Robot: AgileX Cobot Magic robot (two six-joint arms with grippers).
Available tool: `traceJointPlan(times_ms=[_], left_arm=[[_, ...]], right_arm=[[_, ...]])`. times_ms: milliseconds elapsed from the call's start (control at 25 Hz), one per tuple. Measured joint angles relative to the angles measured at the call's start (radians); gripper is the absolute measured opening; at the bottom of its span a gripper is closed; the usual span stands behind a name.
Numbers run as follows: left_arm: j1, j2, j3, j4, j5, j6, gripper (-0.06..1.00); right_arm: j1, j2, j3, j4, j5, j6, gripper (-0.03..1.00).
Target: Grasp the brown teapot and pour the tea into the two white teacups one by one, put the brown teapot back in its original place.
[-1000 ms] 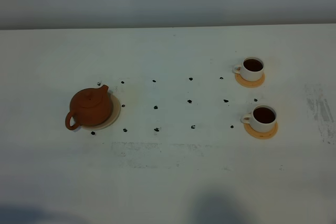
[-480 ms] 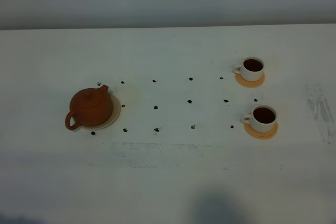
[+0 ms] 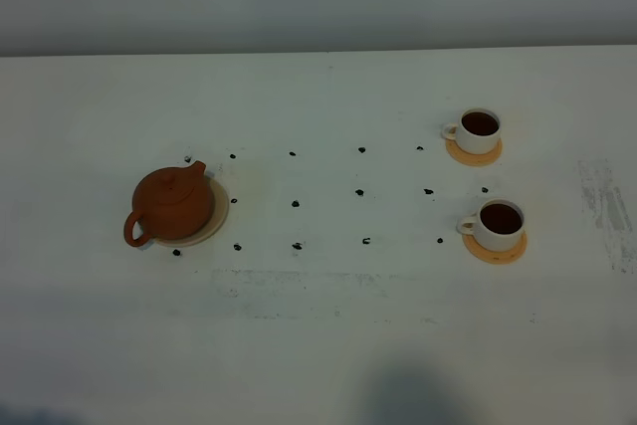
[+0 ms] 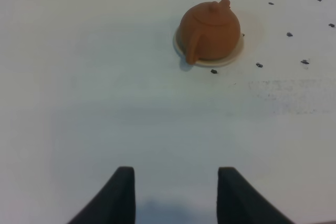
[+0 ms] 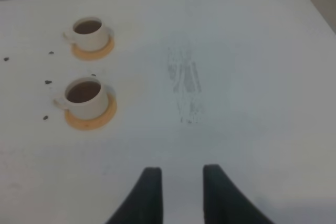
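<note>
In the left wrist view the left gripper [image 4: 176,195] has its jaws spread with bare white worktop [image 4: 105,114] between them, holding nothing. The brown teapot [image 4: 209,31] is well ahead of those jaws and a little off to one side, apart from them by a broad stretch of bare surface. It sits upright on the pale beige coaster [image 4: 233,57], lid on, loop handle turned toward the gripper and spout pointing away.

The right gripper [image 5: 181,192] also has its jaws parted around nothing, over bare worktop. Ahead of it and off to one side stand the two white teacups, well apart from the jaws. A faint grey smudge [image 5: 185,85] marks the surface between the gripper and the far edge.

From the exterior high view neither gripper shows. The teapot [image 3: 171,203] is at the left on its coaster [image 3: 217,218], which peeks out on the spout side. Small dark specks [image 3: 296,203] dot the worktop in loose rows between teapot and cups. The nearer teacup [image 3: 496,224] rests on an orange-tan coaster [image 3: 495,250] and holds dark tea almost to the rim; the farther teacup [image 3: 476,129], just behind it on its own coaster [image 3: 474,156], is filled the same way. Both handles point toward the teapot. Wide open surface runs in front of everything, and the far edge [image 3: 318,51] of the worktop meets a grey wall.
</note>
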Motion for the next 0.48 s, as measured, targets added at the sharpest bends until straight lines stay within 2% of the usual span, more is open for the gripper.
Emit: traceJointPlan(times_ms=[360,480], left_arm=[[0.000,0.000,0.000,0.000,0.000,0.002,0.35],[0.000,-0.001,0.000,0.000,0.000,0.002,0.35]], right_arm=[[0.003,0.000,0.000,0.000,0.000,0.000,0.22],[0.034,0.000,0.000,0.000,0.000,0.000,0.22]])
